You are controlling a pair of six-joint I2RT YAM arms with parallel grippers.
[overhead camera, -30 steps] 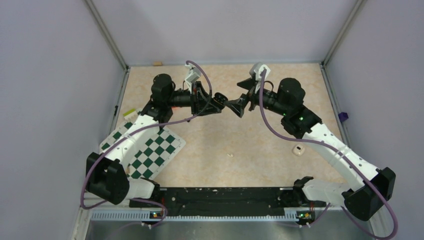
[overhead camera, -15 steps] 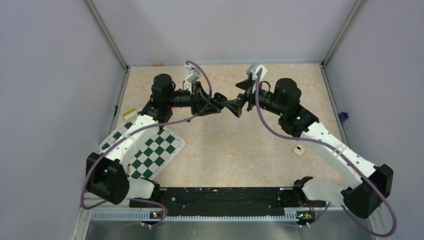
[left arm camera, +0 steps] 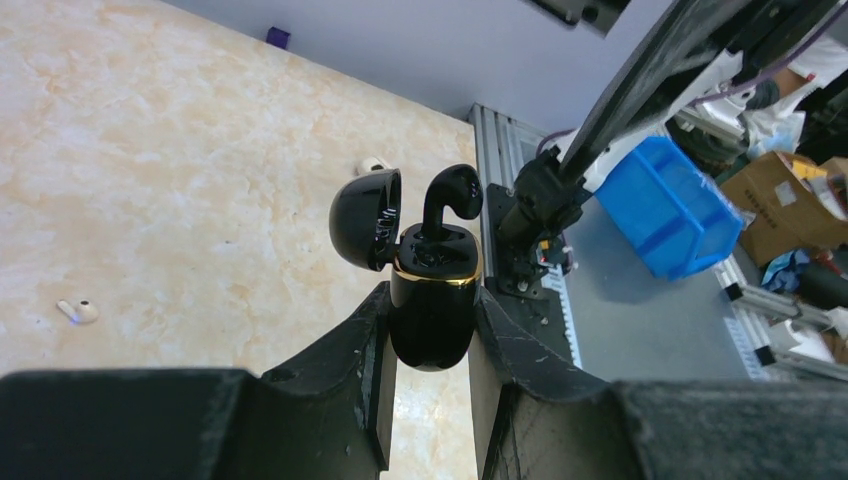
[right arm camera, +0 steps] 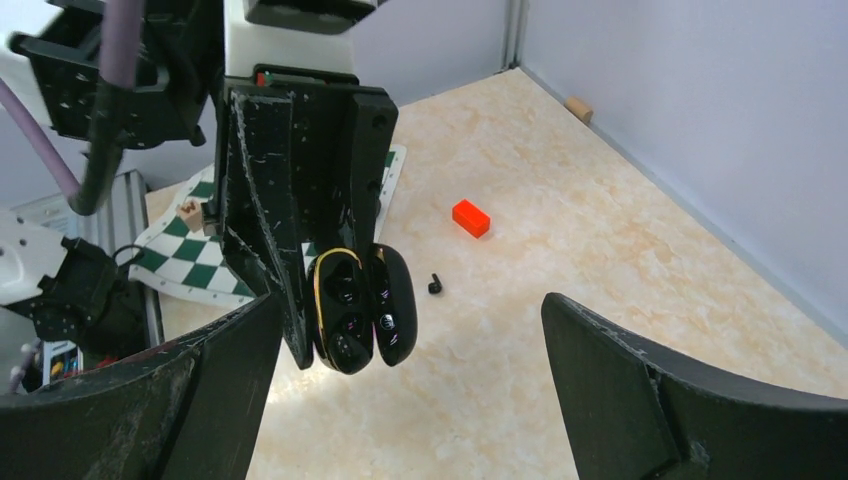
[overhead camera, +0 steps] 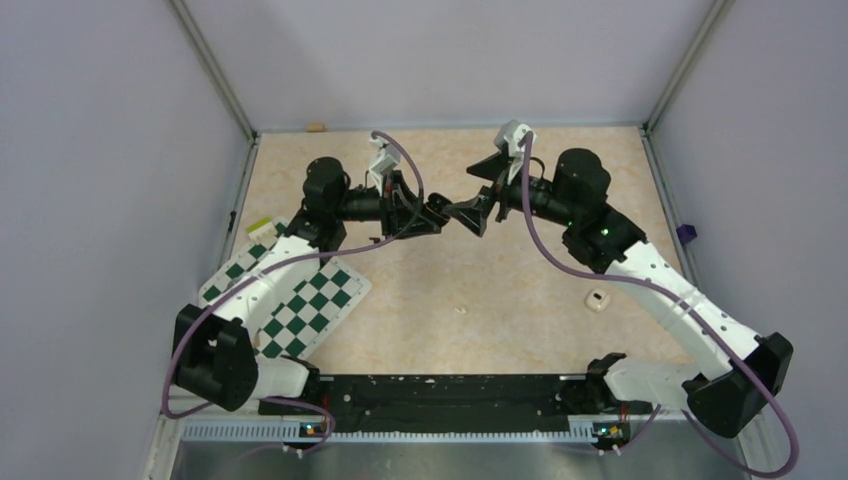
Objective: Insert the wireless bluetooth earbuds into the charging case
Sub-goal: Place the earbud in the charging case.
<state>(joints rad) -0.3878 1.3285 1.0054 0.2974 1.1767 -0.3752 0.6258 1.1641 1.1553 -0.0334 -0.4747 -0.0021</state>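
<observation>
Beige marbled tabletop [overhead camera: 500, 290]; left end effector [left arm camera: 430, 300] clenches one glossy black, gold-rimmed charging case [left arm camera: 432, 325], lid open, one earbud [left arm camera: 450, 195] standing inside. Right end effector [right arm camera: 410, 325] gapes. One tiny black piece [right arm camera: 434, 285], perhaps an earbud, lies below.

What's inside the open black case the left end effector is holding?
One black earbud stands in the charging case, its head above the gold rim and the lower end of its stem hidden inside. The other slot is too dark to judge.
</observation>
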